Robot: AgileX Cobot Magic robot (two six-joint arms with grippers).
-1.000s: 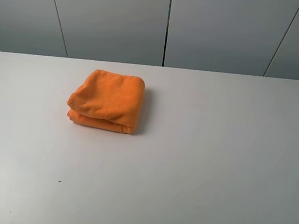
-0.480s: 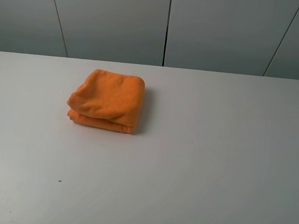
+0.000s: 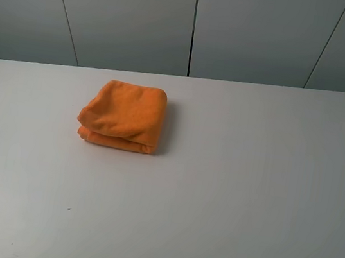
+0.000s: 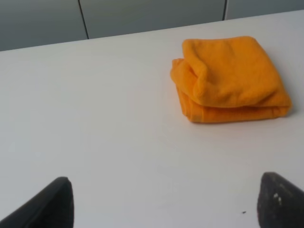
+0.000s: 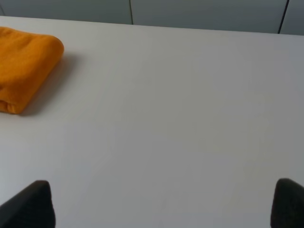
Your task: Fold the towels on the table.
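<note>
towel (image 3: 122, 116) folded, lies on table (image 3: 228, 189) | left gripper (image 4: 164, 199) spread, empty | right gripper (image 5: 164, 202) spread, empty, well apart from towel

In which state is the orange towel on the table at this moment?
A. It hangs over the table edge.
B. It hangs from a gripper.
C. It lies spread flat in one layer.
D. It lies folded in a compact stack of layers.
D: the orange towel rests on the table as a thick bundle with stacked layers showing along its side, and no gripper touches it.

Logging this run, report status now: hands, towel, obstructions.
Left hand open, empty, clear of towel. Right hand open, empty. Orange towel lies folded in a compact stack on the table. Nothing in the way.
</note>
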